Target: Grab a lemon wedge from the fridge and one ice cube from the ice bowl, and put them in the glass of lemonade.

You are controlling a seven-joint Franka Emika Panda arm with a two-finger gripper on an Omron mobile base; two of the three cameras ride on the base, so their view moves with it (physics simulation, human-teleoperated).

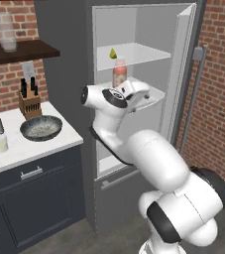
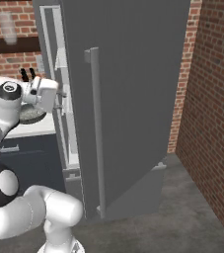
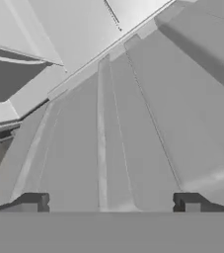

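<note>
Pincer (image 3: pixel 111 202) spread wide, nothing between the tips, hanging inside the open fridge (image 1: pixel 139 30) at the level of the middle shelf, close against the inner side of the door.

Best raised toward twelve o'clock, up to the top shelf, and turned toward the lemon wedge (image 1: pixel 113 53). Approach from the front, tips kept wide until they straddle the wedge, then closed gently, since so small and pointed a piece probably slips or tips under a skewed pinch. Wrist kept clear of the pinkish jar (image 1: pixel 119 73) just below the wedge, at its six o'clock, and clear of the shelf edge.

Ice bowl (image 1: pixel 41 127) on the white counter (image 1: pixel 29 149), off at nine o'clock from the fridge; glass of lemonade (image 1: pixel 0 142) near it, at its eight o'clock, close to the counter's front edge. Both untouched, well apart from the arm.

Count: one lemon wedge, one jar, one ice bowl, one glass of lemonade, one knife block (image 1: pixel 30 101) behind the bowl at its twelve o'clock, one long bar handle (image 2: pixel 95 128) on the fridge door.
</note>
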